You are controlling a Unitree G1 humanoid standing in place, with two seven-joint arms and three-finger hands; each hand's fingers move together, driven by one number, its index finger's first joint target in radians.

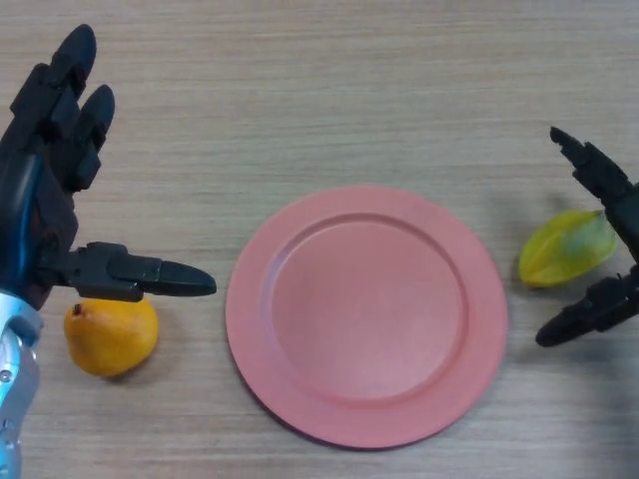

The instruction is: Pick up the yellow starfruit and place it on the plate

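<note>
My right robot hand (611, 261) open around the glossy yellow ridged starfruit (566, 247): light, slick, bruisable; I'd pinch across its ridges.

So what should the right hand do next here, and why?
Probably close the right hand on the yellow starfruit. The fruit lies on the table between that hand's spread fingers and thumb, not yet gripped, and the pink plate to its left holds nothing. The left hand hangs open above the orange fruit, away from the job.
</note>
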